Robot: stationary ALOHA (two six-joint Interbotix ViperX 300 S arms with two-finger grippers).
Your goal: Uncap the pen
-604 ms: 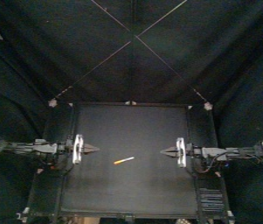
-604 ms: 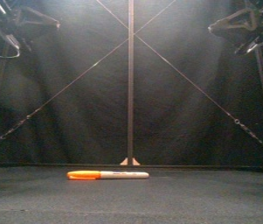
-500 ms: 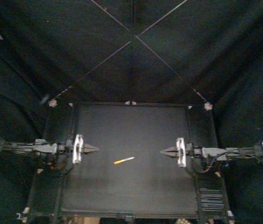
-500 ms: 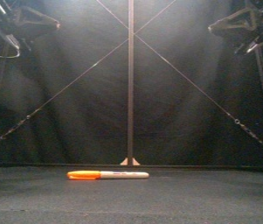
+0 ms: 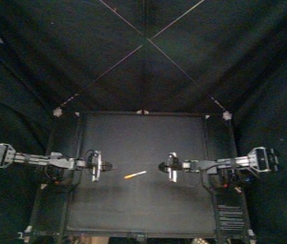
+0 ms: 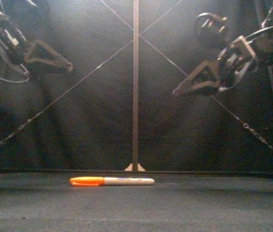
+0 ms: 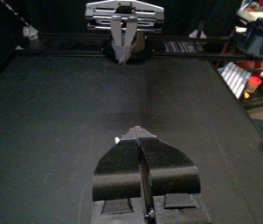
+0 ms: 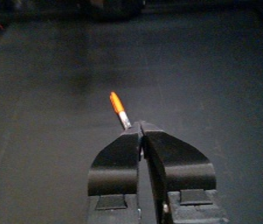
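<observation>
The pen lies flat on the black surface, near its middle and somewhat toward the front edge, set at a slant in the top view. From the front, its orange cap points left and is seated on the white barrel (the print on the barrel is too small to read). The left claw hangs in the air to the pen's left, its jaws pressed together and holding nothing. The right claw faces it from the other side, also pinched closed and empty. Both claws are well above the pen and touch neither it nor the surface. In the right wrist view the pen shows just past the closed tips.
</observation>
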